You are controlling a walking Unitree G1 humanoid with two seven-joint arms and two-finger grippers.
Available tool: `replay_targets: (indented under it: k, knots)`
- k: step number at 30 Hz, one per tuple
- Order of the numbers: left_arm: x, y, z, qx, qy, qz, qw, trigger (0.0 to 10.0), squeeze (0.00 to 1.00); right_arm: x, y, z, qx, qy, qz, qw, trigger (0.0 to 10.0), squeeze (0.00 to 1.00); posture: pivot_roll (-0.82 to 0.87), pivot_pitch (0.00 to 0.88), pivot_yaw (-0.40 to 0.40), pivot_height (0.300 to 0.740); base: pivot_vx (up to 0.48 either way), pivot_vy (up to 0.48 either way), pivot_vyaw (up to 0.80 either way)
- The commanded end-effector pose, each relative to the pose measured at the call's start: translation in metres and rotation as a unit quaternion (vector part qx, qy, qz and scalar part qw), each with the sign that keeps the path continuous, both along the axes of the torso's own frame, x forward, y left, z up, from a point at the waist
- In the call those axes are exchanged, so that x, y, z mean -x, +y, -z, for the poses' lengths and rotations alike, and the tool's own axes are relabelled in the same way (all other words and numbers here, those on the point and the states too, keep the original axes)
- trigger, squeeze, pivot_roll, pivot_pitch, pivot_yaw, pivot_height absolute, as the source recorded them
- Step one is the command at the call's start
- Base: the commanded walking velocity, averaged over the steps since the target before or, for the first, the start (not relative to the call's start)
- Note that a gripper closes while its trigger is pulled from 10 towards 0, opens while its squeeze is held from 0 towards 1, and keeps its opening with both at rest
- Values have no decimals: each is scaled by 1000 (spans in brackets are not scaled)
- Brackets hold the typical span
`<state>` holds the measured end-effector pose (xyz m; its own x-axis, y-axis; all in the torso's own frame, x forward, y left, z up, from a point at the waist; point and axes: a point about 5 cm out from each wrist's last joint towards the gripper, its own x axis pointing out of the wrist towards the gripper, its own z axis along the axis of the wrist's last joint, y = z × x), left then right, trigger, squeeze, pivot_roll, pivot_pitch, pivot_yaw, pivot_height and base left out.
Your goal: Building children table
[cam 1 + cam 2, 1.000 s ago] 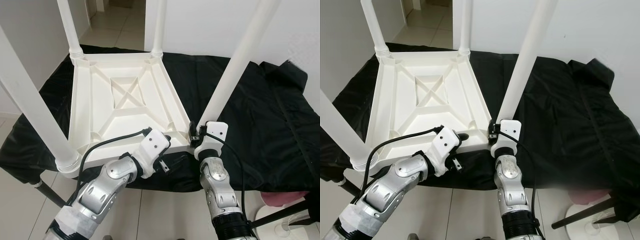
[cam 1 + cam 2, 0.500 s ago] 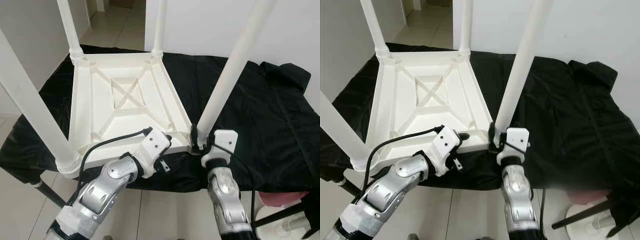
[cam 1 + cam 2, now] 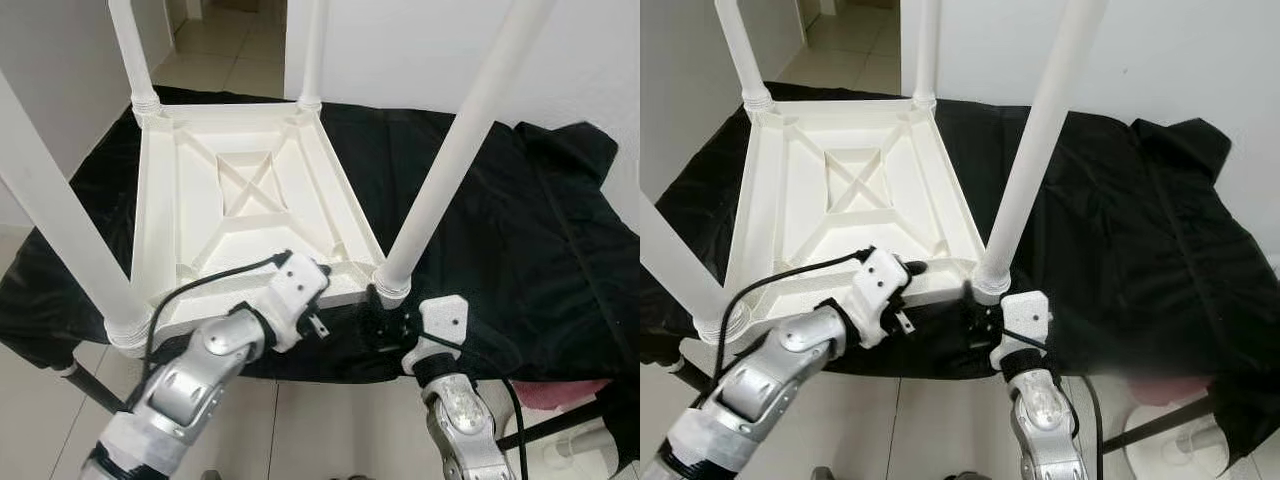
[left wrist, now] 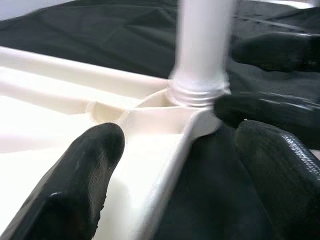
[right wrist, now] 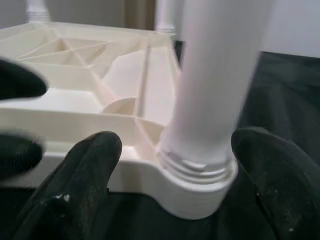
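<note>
Straddling the near rim of the upside-down white plastic children's table [image 3: 240,190], left pincer [image 3: 318,300] is spread, gripping nothing. Right pincer [image 3: 385,322] sits released just before the near white screw-in leg [image 3: 450,160]. Black cloth [image 3: 520,230] covers the worktop.

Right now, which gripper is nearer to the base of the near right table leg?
The right gripper: it sits just in front of the leg base, fingers open either side. The left gripper straddles the table rim beside it.

The upturned children's table [image 3: 245,200] is plain creamy white, legs [image 3: 455,150] too, on a black cloth [image 3: 520,230]. Pale floor tiles [image 3: 215,45], white wall [image 3: 420,50].
</note>
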<state>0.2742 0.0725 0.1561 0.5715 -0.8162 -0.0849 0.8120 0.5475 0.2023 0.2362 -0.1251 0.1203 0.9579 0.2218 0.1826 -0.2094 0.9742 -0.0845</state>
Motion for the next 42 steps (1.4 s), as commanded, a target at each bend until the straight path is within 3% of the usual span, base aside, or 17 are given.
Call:
replay_targets:
  k: [1, 4, 14, 20, 26, 27, 31, 42]
  knots:
    - [-2, 2, -1, -5, -4, 15, 1000, 10000, 0, 2, 1, 1, -1, 8, -16, 1000, 10000, 0, -28, 90, -85, 740, 0, 0, 0]
    - [-13, 14, -5, -5, -15, -16, 1000, 10000, 0, 3, 8, 2, 6, 13, -59, 998, 10000, 0, -27, 91, -81, 740, 0, 0, 0]
    - [-20, 30, -10, -15, -26, -43, 999, 10000, 0, -12, 19, -6, -13, 14, -119, 993, 10000, 0, -22, 99, -78, 740, 0, 0, 0]
    - [-21, 30, -12, -13, -31, -44, 998, 10000, 0, -26, 20, -10, -14, 9, -125, 992, 10000, 0, -9, 99, -71, 740, 0, 0, 0]
    - [-19, 27, -11, -11, -28, -38, 999, 10000, 0, -30, 15, -12, -20, 6, -110, 994, 10000, 0, -10, 99, -70, 740, 0, 0, 0]
    - [-9, 20, -5, -16, -10, -6, 1000, 10000, 0, -35, 5, -13, -28, 6, -82, 996, 10000, 0, -11, 103, -68, 740, 0, 0, 0]
    - [3, 11, 2, -25, 7, 32, 999, 10000, 0, -42, -10, -15, -37, 2, -39, 999, 10000, 0, -13, 106, -68, 740, 0, 0, 0]
    - [17, 4, 13, -36, 30, 70, 996, 10000, 0, -49, -35, -17, -36, -3, 9, 999, 10000, 0, -16, 115, -66, 740, 0, 0, 0]
